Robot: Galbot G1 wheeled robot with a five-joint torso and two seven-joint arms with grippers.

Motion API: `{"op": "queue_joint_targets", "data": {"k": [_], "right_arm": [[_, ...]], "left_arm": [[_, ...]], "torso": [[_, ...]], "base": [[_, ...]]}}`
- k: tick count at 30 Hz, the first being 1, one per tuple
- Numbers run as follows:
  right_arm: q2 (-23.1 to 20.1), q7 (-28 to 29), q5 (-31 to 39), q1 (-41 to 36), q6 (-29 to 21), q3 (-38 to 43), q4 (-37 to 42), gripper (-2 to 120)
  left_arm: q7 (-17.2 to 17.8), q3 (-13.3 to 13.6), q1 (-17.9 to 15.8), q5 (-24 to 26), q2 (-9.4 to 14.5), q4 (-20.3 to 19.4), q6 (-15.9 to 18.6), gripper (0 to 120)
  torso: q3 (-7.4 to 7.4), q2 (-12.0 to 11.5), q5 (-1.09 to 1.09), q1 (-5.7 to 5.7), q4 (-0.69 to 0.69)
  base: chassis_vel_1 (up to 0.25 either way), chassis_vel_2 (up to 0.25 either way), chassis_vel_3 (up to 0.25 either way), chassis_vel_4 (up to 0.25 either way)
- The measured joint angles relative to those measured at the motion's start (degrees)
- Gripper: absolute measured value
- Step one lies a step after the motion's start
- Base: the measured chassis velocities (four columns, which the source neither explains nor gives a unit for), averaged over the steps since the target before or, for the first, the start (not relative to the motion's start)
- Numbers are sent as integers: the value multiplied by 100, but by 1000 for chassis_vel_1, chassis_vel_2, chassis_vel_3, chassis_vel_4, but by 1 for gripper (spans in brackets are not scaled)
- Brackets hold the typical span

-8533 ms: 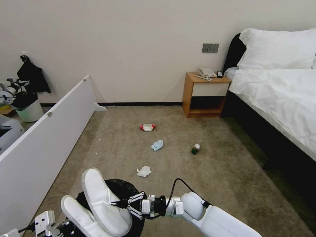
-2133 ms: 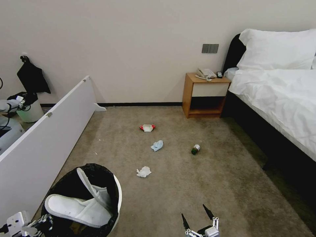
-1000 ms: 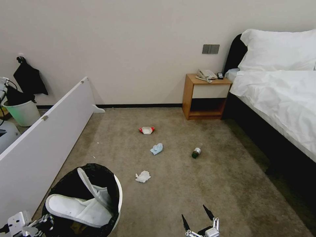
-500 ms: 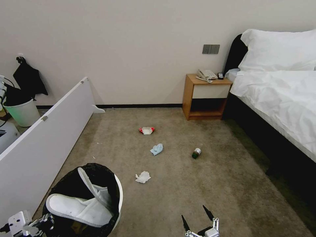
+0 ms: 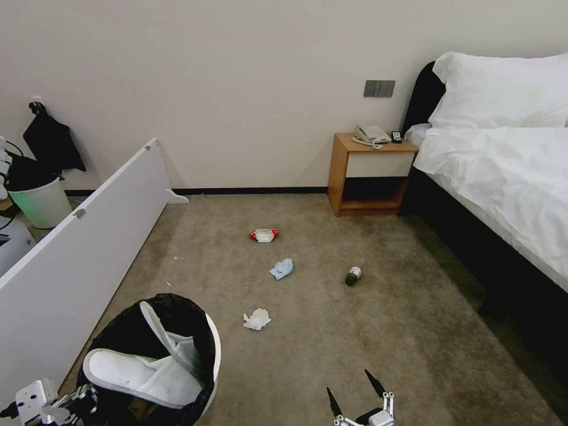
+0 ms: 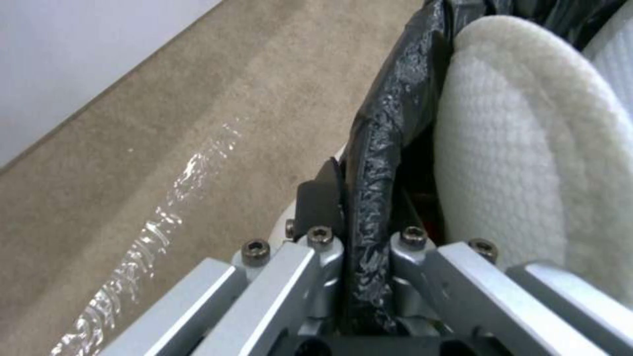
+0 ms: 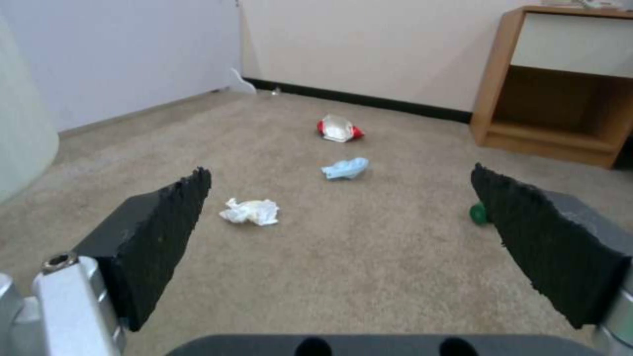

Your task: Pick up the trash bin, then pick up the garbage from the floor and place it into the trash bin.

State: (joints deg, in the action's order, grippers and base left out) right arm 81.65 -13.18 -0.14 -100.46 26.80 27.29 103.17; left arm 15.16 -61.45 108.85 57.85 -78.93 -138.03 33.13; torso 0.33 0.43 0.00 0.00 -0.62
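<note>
At lower left, the trash bin (image 5: 208,378) holds 2 slippers (image 5: 142,374); the left gripper (image 6: 359,277) clamps its bagged rim. Right gripper (image 5: 357,395) spread wide, empty. Nothing has shifted since 0.5 s ago.

No text or labels can be read.

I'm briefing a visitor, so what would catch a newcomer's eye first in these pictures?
The trash bin at the robot's near left, two white slippers poking from its black liner, the left gripper clamped on the rim. Beyond, litter dots the floor: white tissue, pale-blue wad, red-white packet, green bottle.
</note>
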Motion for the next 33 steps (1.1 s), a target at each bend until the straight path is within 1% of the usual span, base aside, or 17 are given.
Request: {"op": "queue_joint_targets", "data": {"k": [33], "right_arm": [[34, -74, -39, -28, 85, 48, -10, 100]], "left_arm": [[-17, -3, 21, 9, -13, -12, -11, 2]], "torso": [[0, -1, -1, 0, 0]], "base": [[-86, 83, 82, -88]]}}
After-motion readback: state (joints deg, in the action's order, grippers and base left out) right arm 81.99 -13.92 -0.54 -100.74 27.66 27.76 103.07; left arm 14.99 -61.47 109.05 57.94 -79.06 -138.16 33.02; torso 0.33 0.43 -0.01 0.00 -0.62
